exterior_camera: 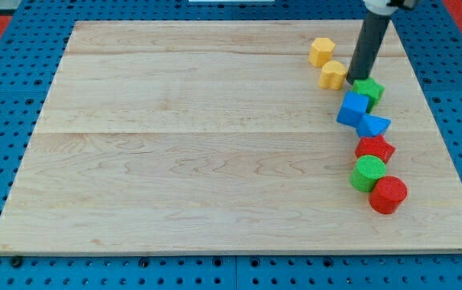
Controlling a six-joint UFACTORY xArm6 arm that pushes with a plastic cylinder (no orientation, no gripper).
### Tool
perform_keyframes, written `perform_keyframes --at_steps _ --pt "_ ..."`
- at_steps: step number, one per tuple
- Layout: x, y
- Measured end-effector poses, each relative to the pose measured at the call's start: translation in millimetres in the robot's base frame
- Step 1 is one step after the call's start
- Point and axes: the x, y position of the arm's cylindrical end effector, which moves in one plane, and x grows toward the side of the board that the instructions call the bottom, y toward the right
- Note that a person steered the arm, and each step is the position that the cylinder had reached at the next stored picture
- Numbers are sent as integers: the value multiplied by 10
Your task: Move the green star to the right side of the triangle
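1. My tip [355, 80] touching green star [368, 90] on its left edge, no gripper on the rod
2. Green star just above blue triangle [372, 125], beside blue cube [352, 109]

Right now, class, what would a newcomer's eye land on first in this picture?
A crooked line of bright blocks runs down the board's right side: two yellow blocks at the top, then the green star, two blue blocks, a red block, a green cylinder and a red cylinder. The dark rod comes down from the top, my tip at the star's left edge.
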Motion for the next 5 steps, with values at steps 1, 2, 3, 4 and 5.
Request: perform_keyframes --at_steps 1,2,3,4,5 --pt "97 -4" --pt "520 170" --pt "930 100" --pt "831 207" --pt "873 626"
